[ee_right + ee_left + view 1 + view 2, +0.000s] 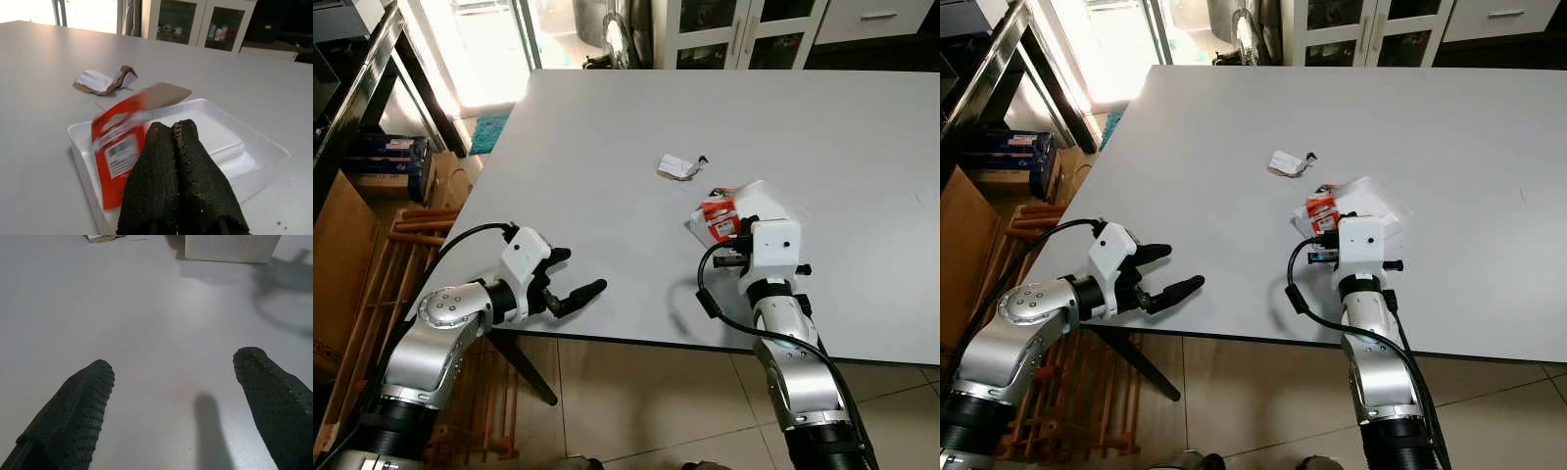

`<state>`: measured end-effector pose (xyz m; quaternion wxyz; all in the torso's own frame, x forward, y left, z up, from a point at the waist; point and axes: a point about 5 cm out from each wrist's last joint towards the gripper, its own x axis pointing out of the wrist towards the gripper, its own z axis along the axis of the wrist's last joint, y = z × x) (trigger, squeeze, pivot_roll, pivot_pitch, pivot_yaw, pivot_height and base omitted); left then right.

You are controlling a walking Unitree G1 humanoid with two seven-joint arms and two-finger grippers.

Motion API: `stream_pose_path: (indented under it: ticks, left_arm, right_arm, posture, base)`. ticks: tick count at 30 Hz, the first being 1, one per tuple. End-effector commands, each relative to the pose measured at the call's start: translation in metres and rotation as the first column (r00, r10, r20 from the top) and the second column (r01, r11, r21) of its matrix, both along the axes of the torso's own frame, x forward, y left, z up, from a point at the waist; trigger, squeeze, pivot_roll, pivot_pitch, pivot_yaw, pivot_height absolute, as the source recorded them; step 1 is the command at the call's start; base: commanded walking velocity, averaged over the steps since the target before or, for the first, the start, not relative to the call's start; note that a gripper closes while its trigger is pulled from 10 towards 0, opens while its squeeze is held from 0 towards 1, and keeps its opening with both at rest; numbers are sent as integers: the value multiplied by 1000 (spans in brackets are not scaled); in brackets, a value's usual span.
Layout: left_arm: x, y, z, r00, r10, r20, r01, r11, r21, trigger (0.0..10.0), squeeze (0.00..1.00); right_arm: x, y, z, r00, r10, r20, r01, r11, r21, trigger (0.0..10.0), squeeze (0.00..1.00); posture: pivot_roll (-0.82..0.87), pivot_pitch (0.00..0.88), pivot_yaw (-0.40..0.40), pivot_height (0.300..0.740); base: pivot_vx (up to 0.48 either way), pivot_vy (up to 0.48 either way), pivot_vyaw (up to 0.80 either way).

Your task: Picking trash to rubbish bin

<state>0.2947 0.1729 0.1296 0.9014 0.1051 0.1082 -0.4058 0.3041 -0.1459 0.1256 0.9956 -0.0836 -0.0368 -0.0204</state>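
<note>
A broad grey bench (636, 127) lies ahead of both arms, with glass-fronted cabinets (744, 29) beyond its far edge and a wooden rack (411, 255) on the floor beside the left arm. The left pincer (576, 279) hovers over the near edge of the bench with its two black fingers (73, 416) spread wide apart, nothing between them and nothing touching them; only bare bench surface lies between the tips. The right pincer (178, 132) is further in over the bench, its fingers pressed flat against each other, side by side, with no gap. It rests over a clear plastic tray (234, 142), the trash piece nearest to it, which lies directly under and ahead of the fingertips. A red and white printed card (117, 147) leans up out of the tray, just beside the closed fingers; whether the fingers actually pinch the tray or the card cannot be told. Beyond the right pincer, past the tray, lies a small crumpled scrap of paper and cardboard (677, 166), apart from everything else.
</note>
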Motion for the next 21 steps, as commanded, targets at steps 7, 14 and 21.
stream_pose_path:
  ticks: [7,14,21]
  left_arm:
    - [1,-1,-2,1000,0,-1,0,1000,21,10000,0]
    - [2,-1,-2,1000,1,1,-1,1000,21,10000,0]
    - [2,-2,-2,1000,-2,1,2,1000,20,10000,0]
  right_arm:
    - [1,4,8,999,15,43,-15,1000,-1,0,0]
    - [2,5,8,999,16,35,-18,999,45,10000,1000]
    - [2,6,12,999,30,37,-32,997,71,10000,1000]
  posture:
    - [49,112,77,740]
    - [49,111,76,740]
    - [49,108,78,740]
  base:
    - [0,0,0]
    - [0,0,0]
    - [0,0,0]
